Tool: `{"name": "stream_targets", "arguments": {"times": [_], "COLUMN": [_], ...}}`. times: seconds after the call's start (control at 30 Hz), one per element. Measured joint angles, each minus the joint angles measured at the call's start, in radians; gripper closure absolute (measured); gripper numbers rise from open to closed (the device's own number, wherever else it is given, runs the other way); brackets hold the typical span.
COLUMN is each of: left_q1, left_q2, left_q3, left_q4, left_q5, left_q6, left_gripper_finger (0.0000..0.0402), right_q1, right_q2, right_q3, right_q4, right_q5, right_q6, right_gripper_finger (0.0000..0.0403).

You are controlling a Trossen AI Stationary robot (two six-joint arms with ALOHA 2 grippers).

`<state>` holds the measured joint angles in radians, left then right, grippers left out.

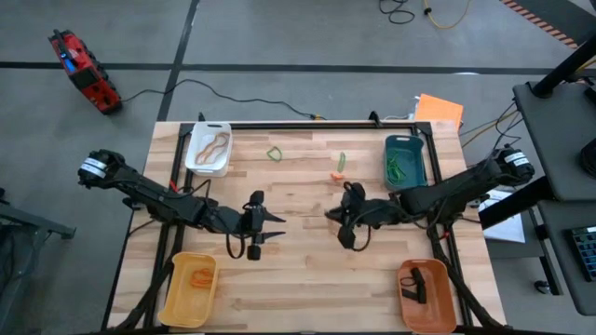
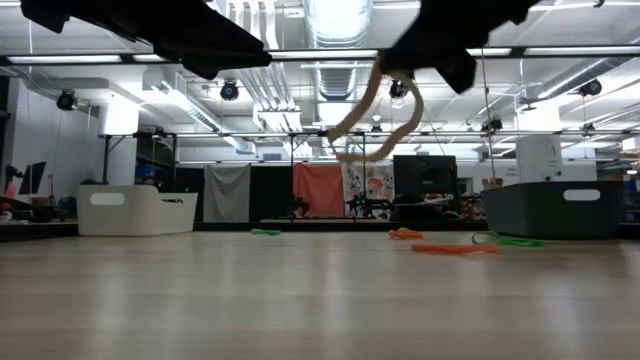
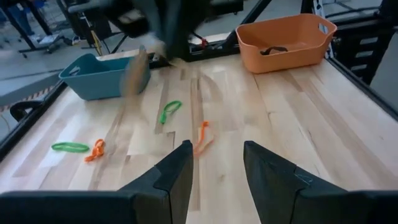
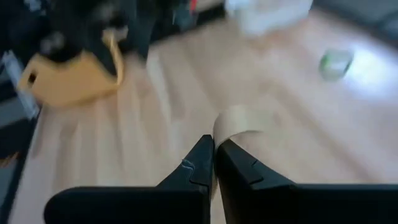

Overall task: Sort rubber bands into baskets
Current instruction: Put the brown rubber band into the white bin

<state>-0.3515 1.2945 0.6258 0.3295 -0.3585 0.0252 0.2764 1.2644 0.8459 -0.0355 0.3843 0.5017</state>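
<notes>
My right gripper [image 4: 214,163] is clamped on a tan rubber band [image 4: 239,121], which hangs clear above the middle of the table [image 1: 298,279]. My left gripper [image 3: 217,168] waits nearby, fingers apart, holding nothing

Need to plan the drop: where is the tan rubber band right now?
The tan rubber band hangs from the shut right gripper, lifted above mid-table, right of the left gripper.

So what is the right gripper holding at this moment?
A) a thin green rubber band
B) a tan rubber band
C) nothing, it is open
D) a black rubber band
B: the right gripper is shut on a thin tan rubber band, which dangles above the wooden table in the low view.
</notes>
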Motion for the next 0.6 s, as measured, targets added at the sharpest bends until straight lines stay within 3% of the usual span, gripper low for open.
{"name": "stream_targets", "arguments": {"times": [0.17,0.4,0.6], "left_q1": [0.0,0.002,0.005], "left_q2": [0.0,0.0,0.0], "left_q3": [0.0,0.0,0.0], "left_q4": [0.038,0.086,0.085], "left_q5": [0.001,-0.004,-0.096], "left_q6": [0.007,0.003,-0.024], "left_gripper_finger": [0.0274,0.0269,0.0229], "right_q1": [-0.001,-0.022,-0.054], "right_q2": [0.034,0.17,0.27], "right_q3": [0.0,0.0,0.0], "right_q4": [0.217,0.595,0.772], "right_q5": [0.118,0.116,0.113], "right_q6": [-0.156,-0.327,-0.358], "right_gripper_finger": [0.0394,0.0394,0.0394]}}
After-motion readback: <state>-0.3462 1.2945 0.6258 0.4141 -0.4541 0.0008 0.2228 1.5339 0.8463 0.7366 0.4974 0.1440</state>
